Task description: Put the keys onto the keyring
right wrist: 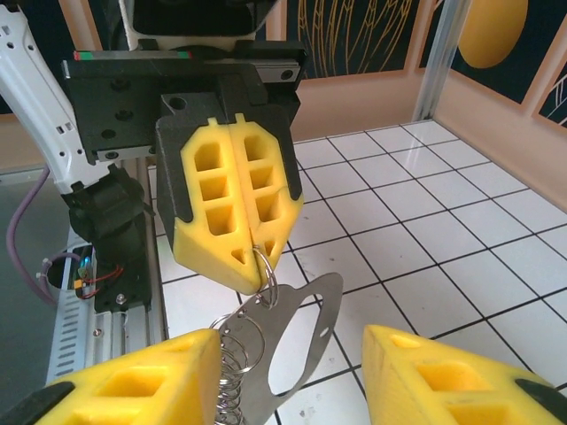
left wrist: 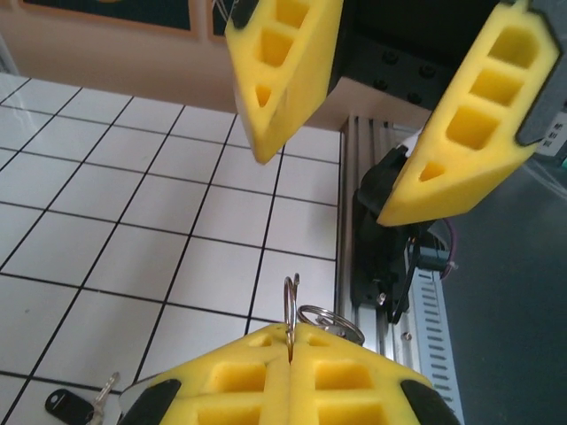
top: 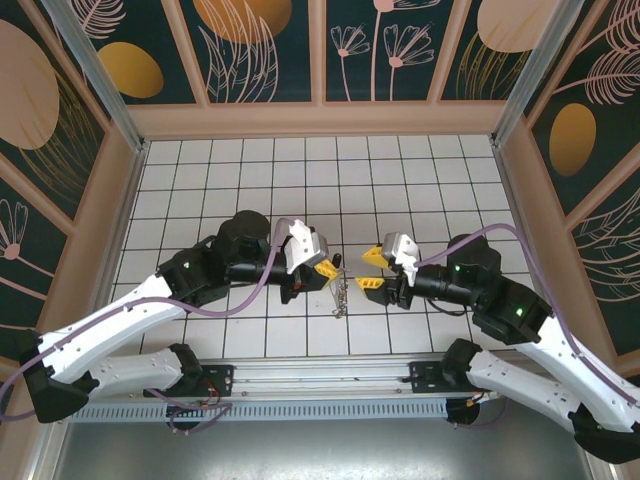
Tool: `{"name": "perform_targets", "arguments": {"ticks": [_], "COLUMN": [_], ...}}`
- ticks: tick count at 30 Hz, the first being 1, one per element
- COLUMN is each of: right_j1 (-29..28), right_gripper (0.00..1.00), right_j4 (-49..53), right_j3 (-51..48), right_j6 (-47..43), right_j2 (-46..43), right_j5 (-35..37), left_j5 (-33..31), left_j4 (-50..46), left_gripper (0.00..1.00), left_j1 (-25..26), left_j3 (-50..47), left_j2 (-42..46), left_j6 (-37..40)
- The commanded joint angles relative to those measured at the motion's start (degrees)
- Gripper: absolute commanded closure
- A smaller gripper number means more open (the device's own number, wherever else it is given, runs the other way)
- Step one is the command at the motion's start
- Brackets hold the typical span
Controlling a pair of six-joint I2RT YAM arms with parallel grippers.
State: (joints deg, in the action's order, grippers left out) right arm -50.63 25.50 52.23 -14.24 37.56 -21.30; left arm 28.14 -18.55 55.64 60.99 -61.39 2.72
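keyring (right wrist: pixel 270 282): hanging pinched by its top, above the middle of the counter (top: pixel 250 170) close to the near edge, carrying a flat metal plate (right wrist: pixel 306 328) and a coil (right wrist: pixel 232 354) underneath.
left tool (right wrist: pixel 252 268): clenching on the keyring, holding it off the tiles, probably for threading.
right tool (top: pixel 372 269): standing released, grasping nothing, facing the keyring.
key (left wrist: pixel 75 407): lying on the counter below, not yet threaded.
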Motion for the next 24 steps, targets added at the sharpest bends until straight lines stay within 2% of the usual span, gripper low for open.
{"name": "perform_targets", "arguments": {"ticks": [1, 4, 11, 14, 17, 21, 24], "right_j1": [-0.45, -0.44, -0.43, -0.43, -0.43, -0.43, -0.43], "right_gripper": [0.58, 0.63, 0.65, 0.7, 0.78, 0.97, 1.0], "right_j4": [-2.57, -4.25, -6.61, -6.69, -6.98, -7.23, -6.69], "right_j3": [-0.81, -0.72, -1.17, -1.34, -1.56, -1.57, -1.19], "right_j6": [1.27, 1.52, 1.09, 0.92, 0.73, 0.2, 0.0], "right_j2": [0.92, 2.27, 3.89, 4.66, 4.98, 4.71, 4.71], "right_j5": [-1.37, -3.06, -3.91, -4.19, -4.71, -4.94, -4.98], "left_j5": [2.54, 3.02, 3.57, 3.52, 3.49, 3.58, 3.28], "left_j4": [7.63, 10.07, 10.55, 10.46, 10.46, 10.33, 9.61], "left_gripper": [1.0, 1.0, 1.0, 1.0, 1.0, 1.0, 1.0], "left_j1": [0.12, 0.14, 0.14, 0.1, 0.17, 0.11, 0.15], "left_j3": [-1.49, -2.63, -3.25, -3.19, -3.2, -3.23, -2.91], "left_j2": [1.4, 1.79, 1.62, 1.62, 1.38, 1.09, 0.88], "left_j6": [-3.13, -4.32, -4.51, -4.39, -4.45, -4.41, -4.16]}}
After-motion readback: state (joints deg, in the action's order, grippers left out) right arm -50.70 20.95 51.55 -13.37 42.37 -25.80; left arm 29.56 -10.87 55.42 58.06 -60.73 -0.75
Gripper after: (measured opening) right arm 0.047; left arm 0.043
